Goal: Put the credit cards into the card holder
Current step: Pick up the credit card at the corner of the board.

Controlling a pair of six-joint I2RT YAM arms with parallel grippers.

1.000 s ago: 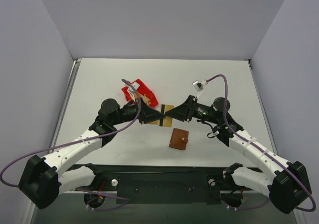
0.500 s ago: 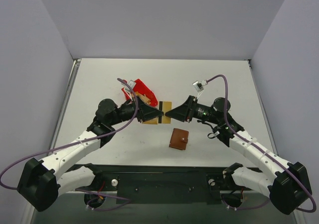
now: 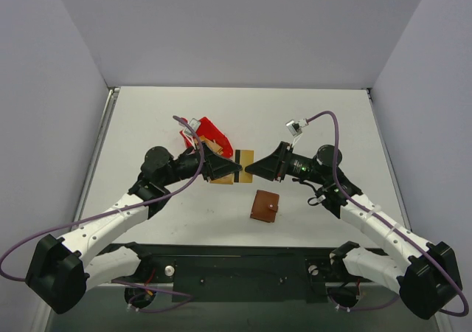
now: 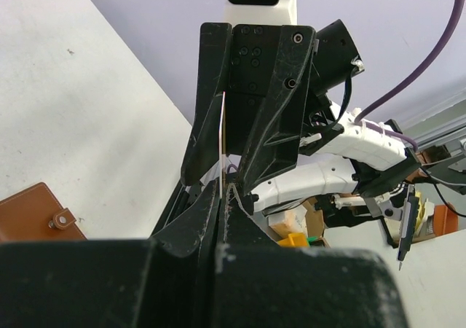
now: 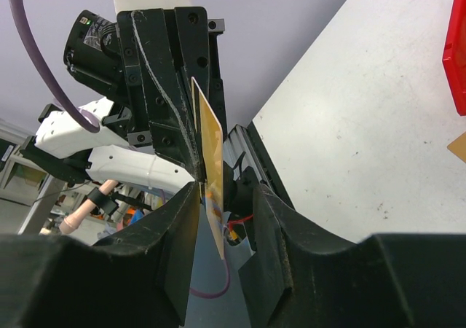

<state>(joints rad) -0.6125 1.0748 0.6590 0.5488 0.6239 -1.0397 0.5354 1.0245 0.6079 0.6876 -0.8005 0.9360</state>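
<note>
At centre, end effectors (image 3: 242,171) seemingly tip-to-tip.

Left gripper (image 3: 237,171) and right gripper (image 3: 248,170) nose to nose mid-table, credit card (image 5: 209,160) between them: no way through. Red bin (image 3: 210,131) crowds behind the left; card holder (image 3: 265,206) nearside; far table (image 3: 295,118) open.

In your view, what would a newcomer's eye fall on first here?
The nose-to-nose meeting in the middle: the left gripper is shut on a gold credit card, and the right gripper straddles its other end, jaws apart. The closed brown card holder lies just on their near side; a red bin sits behind the left gripper.
</note>
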